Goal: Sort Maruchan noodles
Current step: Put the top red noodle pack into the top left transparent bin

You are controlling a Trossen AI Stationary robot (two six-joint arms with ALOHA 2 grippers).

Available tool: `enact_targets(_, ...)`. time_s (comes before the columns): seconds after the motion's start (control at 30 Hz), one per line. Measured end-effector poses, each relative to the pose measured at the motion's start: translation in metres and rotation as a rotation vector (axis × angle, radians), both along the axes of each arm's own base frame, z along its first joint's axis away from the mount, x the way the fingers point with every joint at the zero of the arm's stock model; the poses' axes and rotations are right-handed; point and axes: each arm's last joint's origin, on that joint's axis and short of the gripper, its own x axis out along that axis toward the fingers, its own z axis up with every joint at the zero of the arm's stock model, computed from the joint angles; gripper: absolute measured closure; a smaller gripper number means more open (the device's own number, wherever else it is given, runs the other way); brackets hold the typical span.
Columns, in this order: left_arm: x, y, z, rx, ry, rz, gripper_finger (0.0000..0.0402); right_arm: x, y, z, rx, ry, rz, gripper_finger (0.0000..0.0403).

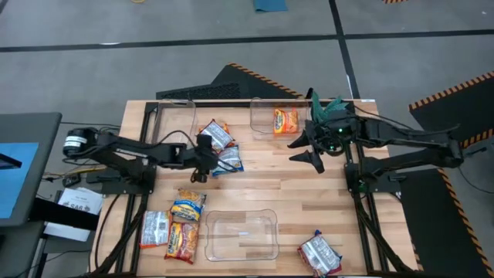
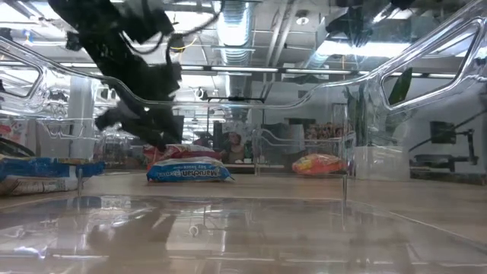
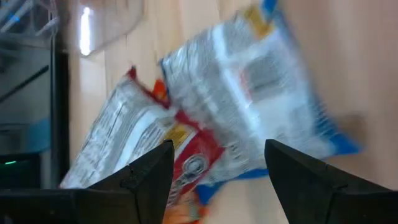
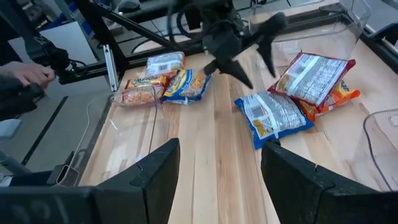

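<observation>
The left claw (image 1: 202, 164) hung with its fingers spread apart, gripping nothing, just above a blue-edged packet (image 1: 229, 159) near the middle of the tabletop (image 1: 262, 174). That packet showed a silvery, crinkled back with blue trim, and it lay partly under a red-and-silver packet (image 1: 216, 133), with another, orange packet sticking out beneath that one. In the left wrist view the blue-edged packet (image 3: 249, 87) and the red-and-silver packet (image 3: 149, 143) overlapped between the two dark fingers (image 3: 140, 180).

An orange packet (image 1: 285, 120) lay inside a clear bin (image 1: 262, 116) at the far edge. Beside that bin, the right claw (image 1: 307, 150) waited with its fingers apart, empty.

Near the left end of the near edge three more packets sat close together: a yellow-and-blue packet (image 1: 187, 207), an orange-and-yellow packet (image 1: 180, 240) touching it, and a white-and-red packet (image 1: 154, 228) beside them. Another white-and-red packet (image 1: 320, 254) lay alone toward the right end of the near edge. A second clear bin (image 1: 240, 235) stood at the near edge between these groups.

From the low view the blue-edged packet (image 2: 189, 172) lay flat and puffed, and the orange packet (image 2: 319, 163) glowed through the bin wall.
</observation>
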Motion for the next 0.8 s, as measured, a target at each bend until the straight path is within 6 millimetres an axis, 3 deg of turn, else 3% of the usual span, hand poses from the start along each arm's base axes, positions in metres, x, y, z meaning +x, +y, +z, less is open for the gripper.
enact_targets(0.37,0.005,0.033,-0.023,0.156,0.183,0.029,0.0164,0.013,-0.002,-0.012,0.012,0.068,0.0,0.0159)
enact_targets(0.53,0.008,0.039,-0.022,0.178,0.147,0.061,0.0177,0.017,-0.003,-0.017,0.016,0.091,0.001,0.0159)
enact_targets(0.63,0.009,0.04,-0.019,0.212,0.138,0.064,0.0227,0.018,-0.003,-0.017,0.016,0.089,0.002,0.0159)
enact_targets(0.8,0.009,0.04,-0.018,0.251,0.148,0.089,0.0375,0.017,-0.002,-0.016,0.016,0.083,0.007,0.0159)
